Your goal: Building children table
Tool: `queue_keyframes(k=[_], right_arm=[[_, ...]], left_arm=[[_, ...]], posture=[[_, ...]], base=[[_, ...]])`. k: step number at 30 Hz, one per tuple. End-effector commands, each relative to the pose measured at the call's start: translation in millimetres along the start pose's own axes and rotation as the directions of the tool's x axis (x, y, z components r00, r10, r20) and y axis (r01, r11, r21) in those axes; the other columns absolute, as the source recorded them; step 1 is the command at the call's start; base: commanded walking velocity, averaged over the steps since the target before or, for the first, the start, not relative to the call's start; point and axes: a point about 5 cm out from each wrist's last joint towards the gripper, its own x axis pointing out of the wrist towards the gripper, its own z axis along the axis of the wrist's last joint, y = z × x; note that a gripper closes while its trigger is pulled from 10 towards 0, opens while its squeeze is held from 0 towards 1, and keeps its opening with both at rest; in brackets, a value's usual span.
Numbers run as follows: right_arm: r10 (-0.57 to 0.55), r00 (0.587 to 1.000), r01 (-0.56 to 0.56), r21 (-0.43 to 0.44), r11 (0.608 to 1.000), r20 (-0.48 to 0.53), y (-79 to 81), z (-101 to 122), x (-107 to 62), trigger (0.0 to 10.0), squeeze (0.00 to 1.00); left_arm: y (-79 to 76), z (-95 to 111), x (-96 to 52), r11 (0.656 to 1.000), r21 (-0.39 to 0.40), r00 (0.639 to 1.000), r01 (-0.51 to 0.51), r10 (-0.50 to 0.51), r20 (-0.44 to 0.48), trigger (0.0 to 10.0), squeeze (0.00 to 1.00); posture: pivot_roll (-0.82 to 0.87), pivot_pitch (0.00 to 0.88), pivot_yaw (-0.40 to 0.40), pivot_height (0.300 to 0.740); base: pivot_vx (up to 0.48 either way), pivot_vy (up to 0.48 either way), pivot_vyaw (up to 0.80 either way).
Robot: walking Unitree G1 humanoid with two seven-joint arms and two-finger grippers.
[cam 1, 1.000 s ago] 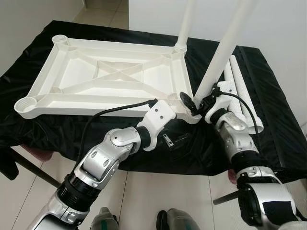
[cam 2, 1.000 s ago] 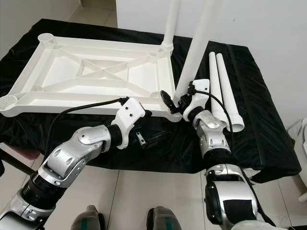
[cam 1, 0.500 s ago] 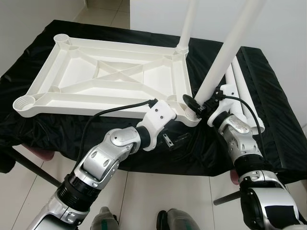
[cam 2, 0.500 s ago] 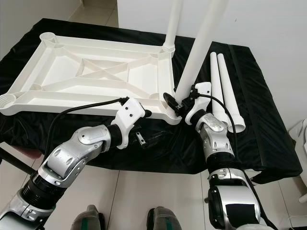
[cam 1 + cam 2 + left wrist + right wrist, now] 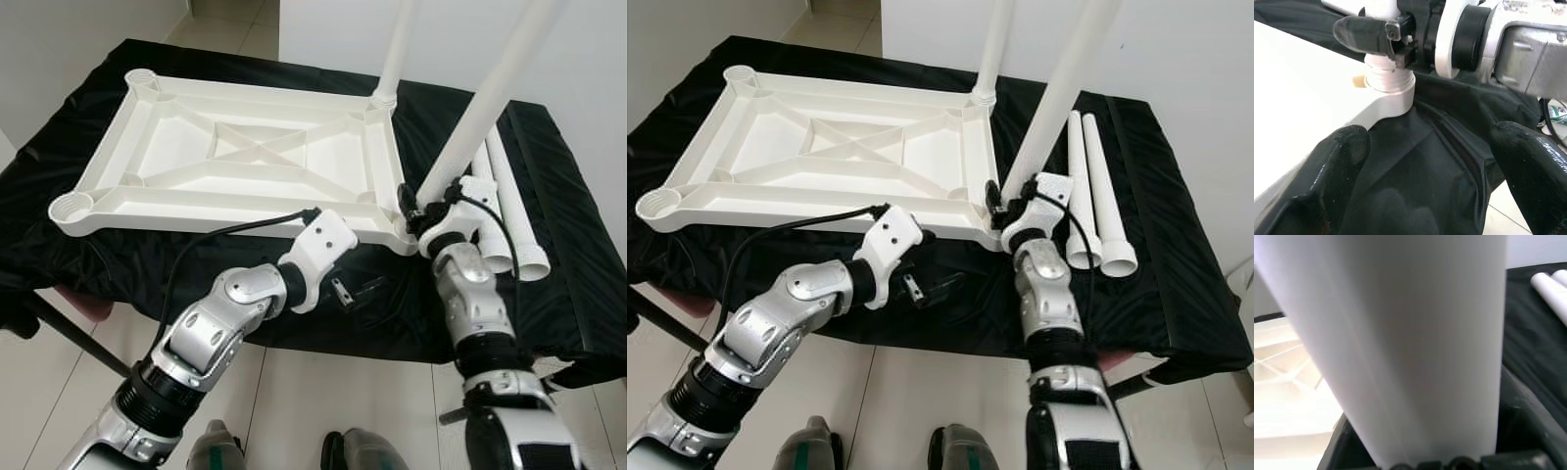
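A white plastic tabletop (image 5: 245, 166) lies upside down on a black cloth (image 5: 578, 264) across the centre of the frame, its ribbed underside up and its long axis running roughly from left to right. Two white legs stand in its right-hand corner sockets: a far leg (image 5: 397, 49) rising almost straight out of the top edge, and a near leg (image 5: 490, 98) leaning up toward the upper right corner. The right gripper (image 5: 415, 210), at centre right, is clamped around the base of the near leg, where it enters the socket (image 5: 1390, 93); the wrist view shows the leg pressed between its fingers. The left gripper (image 5: 355, 292), below centre, hangs over the cloth just beneath the tabletop's near edge, fingers (image 5: 1332, 181) spread wide and holding nothing. Two spare legs (image 5: 1087, 191) lie side by side on the cloth at right, pointing away from the robot.
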Motion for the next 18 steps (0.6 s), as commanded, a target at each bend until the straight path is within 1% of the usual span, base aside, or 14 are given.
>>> queue_keyframes(k=[1, 2, 3, 5, 6, 7, 8, 11, 12, 13, 14, 17, 18], right_arm=[[-0.109, 0.992, 0.11, 0.006, 0.994, -0.055, 0.7, -11, -9.2, 0.0, 0.0], [-0.109, 0.992, 0.11, 0.006, 0.994, -0.055, 0.7, -11, -9.2, 0.0, 0.0], [-0.135, 0.989, 0.136, 0.002, 0.991, -0.06, 2.0, -12, -11.0, 0.0, 0.0], [-0.138, 0.988, 0.139, 0.013, 0.99, -0.066, 7.2, -12, -11.8, 0.0, 0.0], [-0.138, 0.988, 0.139, 0.013, 0.99, -0.066, 7.2, -12, -11.8, 0.0, 0.0], [-0.134, 0.989, 0.135, 0.02, 0.991, -0.066, 9.1, -11, -12.2, 2.7, 0.0], [-0.146, 0.987, 0.146, 0.005, 0.989, -0.064, 7.5, -10, -12.9, 10.0, 0.0], [-0.159, 0.985, 0.158, -0.011, 0.987, -0.065, 2.3, -10, -13.5, 10.0, 0.0], [-0.16, 0.985, 0.159, -0.017, 0.987, -0.061, -1.6, -9, -13.3, 10.0, 0.25], [-0.159, 0.986, 0.158, -0.019, 0.987, -0.058, -3.9, -8, -13.1, 10.0, 0.25], [-0.154, 0.987, 0.154, -0.01, 0.988, -0.051, -6.3, -7, -12.9, 10.0, 1.0], [-0.148, 0.988, 0.147, -0.011, 0.989, -0.045, -7.2, -6, -13.1, 10.0, 1.0], [-0.141, 0.989, 0.141, -0.011, 0.99, -0.036, -7.5, -4, -13.5, 10.0, 1.0]], left_arm=[[-4.0, -5, 0.9, 1.0, 0.003, 0.999, 0.03, -0.03, -0.02, 10.0, 0.0], [-4.0, -5, 0.9, 1.0, 0.003, 0.999, 0.03, -0.03, -0.02, 10.0, 0.0], [-4.2, -5, 0.9, 1.0, 0.004, 0.999, 0.031, -0.031, -0.021, 10.0, 0.0], [-4.1, -5, 0.8, 0.999, 0.004, 0.999, 0.032, -0.032, -0.022, 10.0, 0.0], [-4.1, -5, 0.8, 0.999, 0.004, 0.999, 0.032, -0.032, -0.022, 10.0, 0.0], [-4.2, -5, 0.8, 0.999, 0.006, 0.999, 0.034, -0.033, -0.022, 10.0, 0.0], [-4.4, -5, 0.9, 0.999, 0.006, 0.999, 0.035, -0.035, -0.022, 10.0, 0.0], [-4.7, -5, 1.0, 0.999, 0.008, 0.999, 0.038, -0.038, -0.022, 10.0, 0.0], [-4.6, -5, 1.1, 0.999, 0.009, 0.999, 0.039, -0.039, -0.022, 10.0, 0.0], [-4.5, -5, 1.1, 0.999, 0.009, 0.999, 0.04, -0.04, -0.022, 10.0, 0.0], [-4.3, -4, 1.2, 0.999, 0.01, 0.999, 0.039, -0.039, -0.022, 10.0, 0.0], [-3.9, -4, 1.3, 0.999, 0.012, 0.999, 0.039, -0.038, -0.021, 10.0, 0.0], [-3.3, -4, 1.4, 0.999, 0.024, 0.999, 0.036, -0.036, -0.019, 10.0, 0.0]], posture=[[-0.02, 0.0, -0.071, 0.74], [-0.02, 0.0, -0.071, 0.74], [-0.02, 0.0, -0.071, 0.74], [-0.02, 0.0, -0.069, 0.74], [-0.02, 0.0, -0.069, 0.74], [-0.02, 0.0, -0.067, 0.74], [-0.02, 0.0, -0.067, 0.74], [-0.02, 0.0, -0.067, 0.74], [-0.02, 0.0, -0.067, 0.74], [-0.02, 0.0, -0.067, 0.74], [-0.02, 0.0, -0.067, 0.74], [-0.03, 0.0, -0.063, 0.74], [-0.03, 0.0, -0.063, 0.74]], base=[[0.0, 0.0, 0.0], [0.0, 0.0, 0.0], [0.0, 0.0, 0.0], [0.0, 0.0, 0.0], [0.0, 0.0, 0.0], [0.0, 0.0, 0.0], [0.0, 0.0, 0.0], [0.0, 0.0, 0.0], [0.0, 0.0, 0.0], [0.0, 0.0, 0.0], [0.0, 0.0, 0.0], [0.0, 0.0, 0.0], [0.0, 0.0, 0.0]])
